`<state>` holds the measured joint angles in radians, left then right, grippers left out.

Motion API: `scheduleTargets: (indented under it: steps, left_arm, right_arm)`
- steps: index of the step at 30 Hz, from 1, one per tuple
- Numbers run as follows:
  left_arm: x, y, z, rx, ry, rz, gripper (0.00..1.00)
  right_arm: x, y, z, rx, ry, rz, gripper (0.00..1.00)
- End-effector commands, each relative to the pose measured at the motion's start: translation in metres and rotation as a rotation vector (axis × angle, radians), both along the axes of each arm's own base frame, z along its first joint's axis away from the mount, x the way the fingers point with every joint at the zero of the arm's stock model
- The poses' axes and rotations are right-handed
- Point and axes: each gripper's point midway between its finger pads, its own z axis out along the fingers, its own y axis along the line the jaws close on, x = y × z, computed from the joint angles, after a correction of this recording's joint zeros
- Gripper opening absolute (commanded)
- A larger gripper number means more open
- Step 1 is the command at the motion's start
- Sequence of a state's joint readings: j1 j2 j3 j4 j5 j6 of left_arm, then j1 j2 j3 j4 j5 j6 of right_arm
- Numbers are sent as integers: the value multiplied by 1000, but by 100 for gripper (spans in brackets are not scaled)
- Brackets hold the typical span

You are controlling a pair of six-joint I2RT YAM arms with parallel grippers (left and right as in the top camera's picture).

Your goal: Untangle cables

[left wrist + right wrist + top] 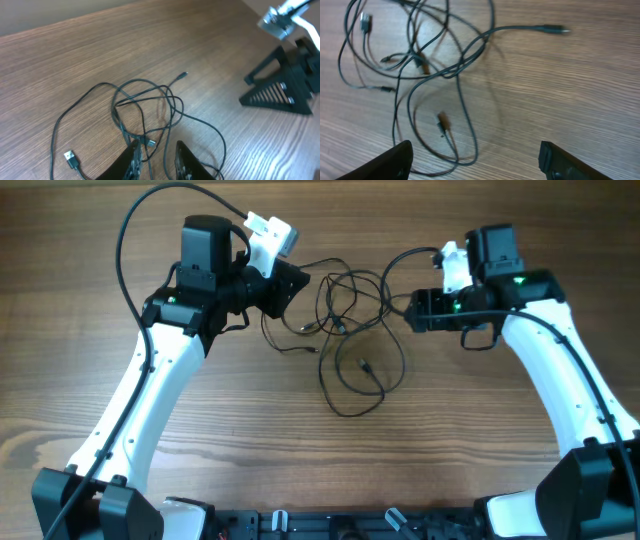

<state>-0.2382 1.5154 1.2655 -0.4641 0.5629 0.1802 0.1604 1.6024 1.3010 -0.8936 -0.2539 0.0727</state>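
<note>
No legible text, label, brand or number on any visible surface.

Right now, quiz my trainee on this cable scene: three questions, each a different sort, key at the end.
1. True or false: the right gripper is clamped on one of the cables.
2. Where does the tangle lie? A) on the table, between the two grippers; B) hanging over the table's edge; C) wound round the left arm.
3. Fill in: in its own wrist view, a strand runs between the fingers of the ___ gripper.
Key: 1 false, its jaws stand wide apart with nothing between them; 2 A; 3 the left gripper.
</note>
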Motion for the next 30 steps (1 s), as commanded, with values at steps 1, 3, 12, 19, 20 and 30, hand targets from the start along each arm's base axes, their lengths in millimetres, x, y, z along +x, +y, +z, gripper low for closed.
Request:
scheduleTargets:
  steps: [1, 3, 12, 19, 20, 30]
  left_arm:
    - [8, 7, 1, 8, 2, 52, 24]
    - [8, 7, 1, 7, 5, 54, 24]
    - [10, 10, -1, 23, 2, 75, 24]
    - [22, 31, -8, 97, 6, 209, 24]
    - [23, 31, -8, 98, 5, 211, 24]
    - [24, 38, -12, 114, 19, 247, 23]
  right_arm:
    - [-10, 22, -13, 5, 20, 81, 84]
    - [-14, 41, -27, 11, 46, 100, 84]
    - [-11, 48, -81, -141, 125, 64, 82]
    - [-2, 49, -99, -148, 138, 17, 82]
    - [-2, 46, -102, -163, 141, -1, 82]
    - [-2, 38, -117, -205, 169, -23, 81]
